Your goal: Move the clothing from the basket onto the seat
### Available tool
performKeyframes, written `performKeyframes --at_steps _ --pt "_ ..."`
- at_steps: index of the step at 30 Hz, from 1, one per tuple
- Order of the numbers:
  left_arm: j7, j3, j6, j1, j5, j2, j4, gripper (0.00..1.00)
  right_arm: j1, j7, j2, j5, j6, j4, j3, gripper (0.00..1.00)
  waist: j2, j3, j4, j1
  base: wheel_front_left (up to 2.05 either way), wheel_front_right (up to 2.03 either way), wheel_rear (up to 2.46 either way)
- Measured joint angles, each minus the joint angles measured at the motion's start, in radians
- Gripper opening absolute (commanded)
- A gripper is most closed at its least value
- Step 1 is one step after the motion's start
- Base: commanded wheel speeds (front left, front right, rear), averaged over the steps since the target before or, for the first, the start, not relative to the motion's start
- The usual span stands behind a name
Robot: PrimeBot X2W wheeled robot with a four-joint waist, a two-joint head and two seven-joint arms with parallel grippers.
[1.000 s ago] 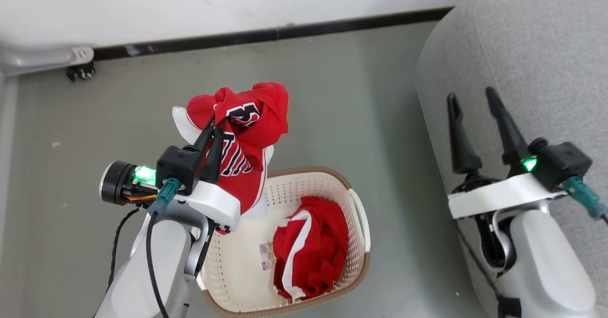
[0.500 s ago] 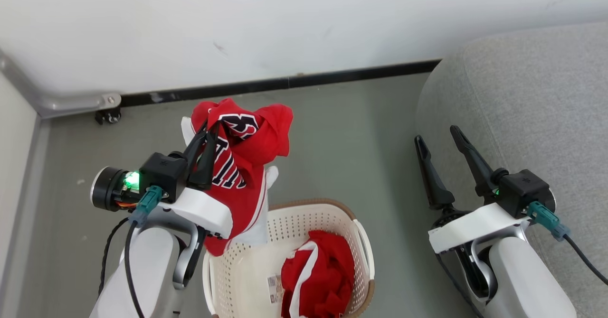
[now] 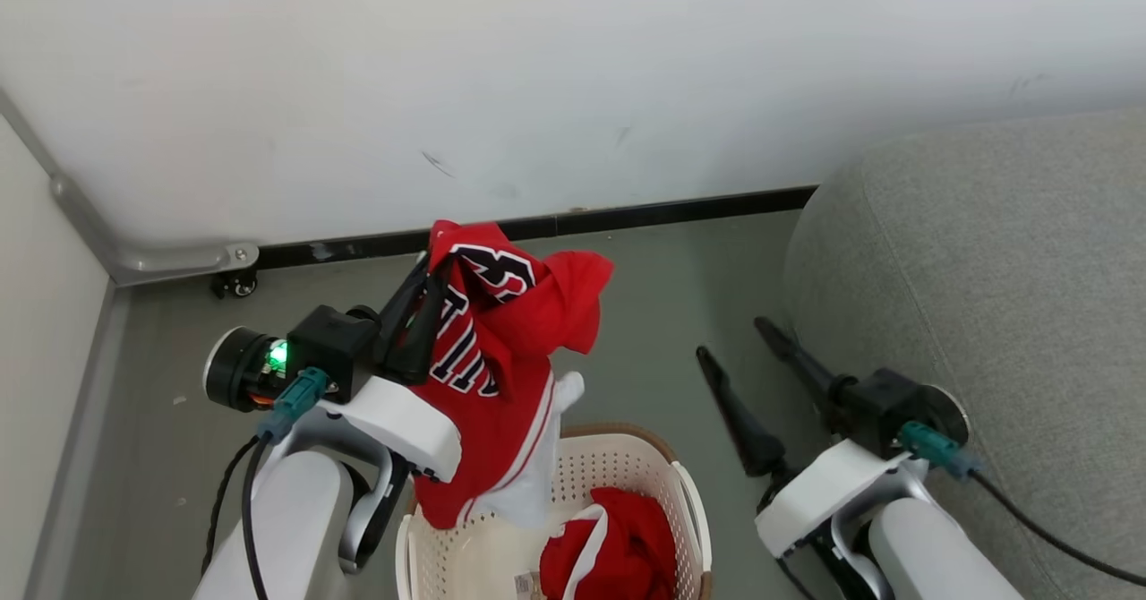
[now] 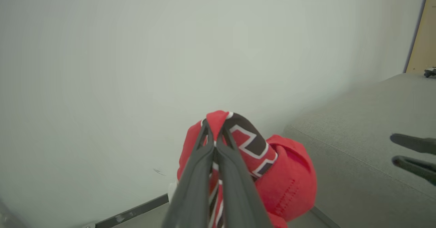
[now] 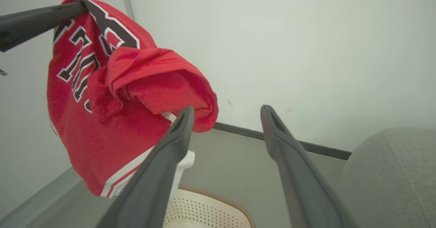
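The lettered red garment (image 3: 488,358) is held off the floor (image 3: 662,313) by the left gripper (image 3: 428,269), whose two dark fingers are pressed together on a fold at the garment's top. In the left wrist view the fingers (image 4: 204,160) are seen clamped on the cloth with no gap between them. The garment is hung with its long axis roughly vertical: the pinched fold is uppermost, near the black baseboard (image 3: 627,217), and the white-striped hem is pointed down toward the basket (image 3: 627,434). A bunched red flap is thrown out to the side facing the seat (image 3: 985,269). The black-and-white lettering is turned toward the robot and is run lengthwise down the cloth. The hem is seen over the basket's left rim; whether it is touched cannot be told.

The second red garment (image 3: 618,555) is left crumpled inside the basket, at its right side, with a white trim band looped across it.

The right gripper (image 3: 732,338) is held with its fingers spread well apart and nothing between them, just beside the seat's rounded front. Its fingers are pointed up toward the wall (image 3: 573,90).
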Motion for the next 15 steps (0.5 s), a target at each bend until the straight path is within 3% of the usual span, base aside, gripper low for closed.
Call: performKeyframes --at_steps 15 --pt "0.078 -0.035 -0.026 0.035 -0.017 -0.015 -0.055 0.0 -0.006 0.106 -0.124 0.101 0.0 -0.037 0.272 1.0 0.0 -0.059 0.004 0.0 0.0 0.0 0.0"
